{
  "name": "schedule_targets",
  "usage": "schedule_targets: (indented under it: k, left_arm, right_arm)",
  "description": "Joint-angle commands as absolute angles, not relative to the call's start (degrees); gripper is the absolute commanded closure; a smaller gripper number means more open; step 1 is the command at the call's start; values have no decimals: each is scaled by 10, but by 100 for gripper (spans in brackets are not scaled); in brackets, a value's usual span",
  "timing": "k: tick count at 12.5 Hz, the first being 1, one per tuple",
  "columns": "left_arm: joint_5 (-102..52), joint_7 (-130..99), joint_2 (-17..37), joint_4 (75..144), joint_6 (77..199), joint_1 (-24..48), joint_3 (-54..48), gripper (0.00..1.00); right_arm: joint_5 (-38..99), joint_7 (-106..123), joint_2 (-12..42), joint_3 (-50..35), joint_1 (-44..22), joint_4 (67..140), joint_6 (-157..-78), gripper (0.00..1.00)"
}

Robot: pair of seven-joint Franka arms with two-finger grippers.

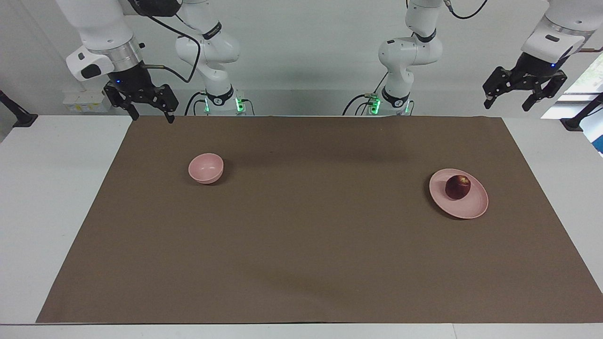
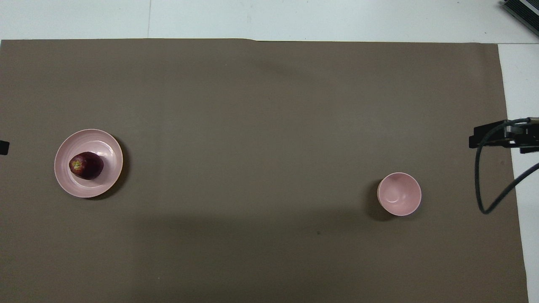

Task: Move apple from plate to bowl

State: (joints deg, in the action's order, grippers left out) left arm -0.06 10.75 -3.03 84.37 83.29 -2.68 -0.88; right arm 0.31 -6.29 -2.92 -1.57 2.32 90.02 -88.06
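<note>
A dark red apple [image 1: 458, 187] [image 2: 86, 165] sits on the flat pink plate [image 1: 471, 209] [image 2: 110, 145] toward the left arm's end of the brown mat. The small deep pink bowl [image 1: 206, 168] [image 2: 399, 194] stands empty toward the right arm's end. My left gripper [image 1: 508, 104] hangs open, raised over the table edge beside the mat, well above and apart from the plate. Over the mat's edge at its own end, my right gripper [image 1: 151, 117] is also raised and open, holding nothing. Both arms wait.
A brown mat [image 1: 301, 245] [image 2: 261, 126] covers most of the white table [image 1: 56, 188]. A black cable [image 2: 480, 185] loops down from the right gripper's body [image 2: 501, 136] at the mat's edge. Black clamp mounts [image 1: 19, 117] stand at both table ends.
</note>
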Motion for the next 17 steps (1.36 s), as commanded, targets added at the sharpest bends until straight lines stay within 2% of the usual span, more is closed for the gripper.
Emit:
schedule_targets:
  k: [1,14,17]
  left_arm:
    - [1,117,-33,843,826,-33,-6,0]
    - [-2,113,-40,848,826,-33,-8,0]
    - [-2,122,-59,881,832,-28,-10,0]
  right_arm:
    - [14,-56,-24,-16,24,889,-869,0]
    - [17,-56,-51,-21,19,927,-847,0]
    - [17,-52,-55,-21,20,934,-847,0]
